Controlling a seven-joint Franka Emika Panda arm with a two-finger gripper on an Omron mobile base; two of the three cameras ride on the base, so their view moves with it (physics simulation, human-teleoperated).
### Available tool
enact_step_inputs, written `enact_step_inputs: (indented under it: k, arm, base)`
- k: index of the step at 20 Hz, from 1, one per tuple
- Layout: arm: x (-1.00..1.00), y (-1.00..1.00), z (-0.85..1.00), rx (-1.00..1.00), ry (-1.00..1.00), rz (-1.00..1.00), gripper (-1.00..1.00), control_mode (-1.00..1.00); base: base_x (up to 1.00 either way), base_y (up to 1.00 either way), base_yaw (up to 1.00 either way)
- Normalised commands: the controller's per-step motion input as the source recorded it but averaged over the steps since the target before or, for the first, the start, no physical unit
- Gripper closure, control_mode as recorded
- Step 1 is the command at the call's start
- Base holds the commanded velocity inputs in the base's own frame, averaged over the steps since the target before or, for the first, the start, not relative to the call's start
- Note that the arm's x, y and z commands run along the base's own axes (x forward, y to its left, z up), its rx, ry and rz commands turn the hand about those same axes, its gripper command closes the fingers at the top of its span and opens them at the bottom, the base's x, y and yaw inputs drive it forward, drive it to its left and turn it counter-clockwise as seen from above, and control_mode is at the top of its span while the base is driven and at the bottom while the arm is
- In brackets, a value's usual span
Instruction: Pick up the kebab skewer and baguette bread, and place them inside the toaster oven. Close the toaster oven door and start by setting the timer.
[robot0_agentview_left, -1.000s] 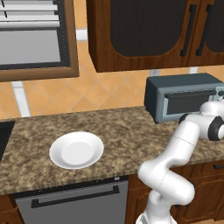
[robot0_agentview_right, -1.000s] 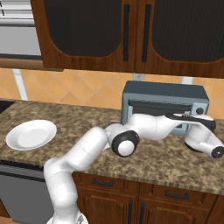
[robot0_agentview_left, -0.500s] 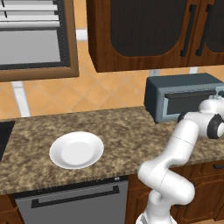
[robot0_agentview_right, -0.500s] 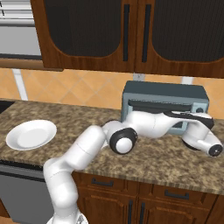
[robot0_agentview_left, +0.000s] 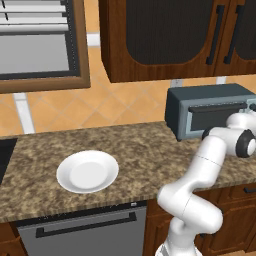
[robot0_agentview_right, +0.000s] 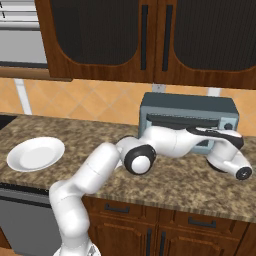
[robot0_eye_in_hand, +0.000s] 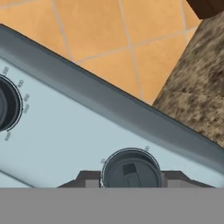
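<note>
Fingertips (robot0_eye_in_hand: 87, 177) of the pincer (robot0_eye_in_hand: 131, 178) are cut off low in the hand view, clenched on a dark round dial (robot0_eye_in_hand: 131, 170). Boxy grey-blue toaster oven (robot0_agentview_right: 187, 122), door (robot0_agentview_left: 217, 117) closed, stands on the tabletop (robot0_agentview_left: 140, 150) well right of the white plate (robot0_agentview_left: 88, 171).

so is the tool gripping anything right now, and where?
Yes. The tool is shut on a round dial on the toaster oven control panel, one finger on each side of the dial's rim.

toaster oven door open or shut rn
Shut: the toaster oven door stands upright, flush with the toaster oven front, handle bar at top.
</note>
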Motion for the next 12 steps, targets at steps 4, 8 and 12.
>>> enact_step_inputs:
  k: [4, 8, 12]
  arm:
    - [0.28, 0.02, 0.29, 0.06, 0.0, -0.04, 1.0, -1.0]
    - [0.27, 0.05, 0.31, 0.12, 0.02, -0.03, 1.0, -1.0]
    - [0.35, 0.06, 0.39, 0.16, 0.06, -0.02, 1.0, -1.0]
  base:
    - [0.0, 0.0, 0.0]
    - [0.0, 0.0, 0.0]
    - [0.0, 0.0, 0.0]
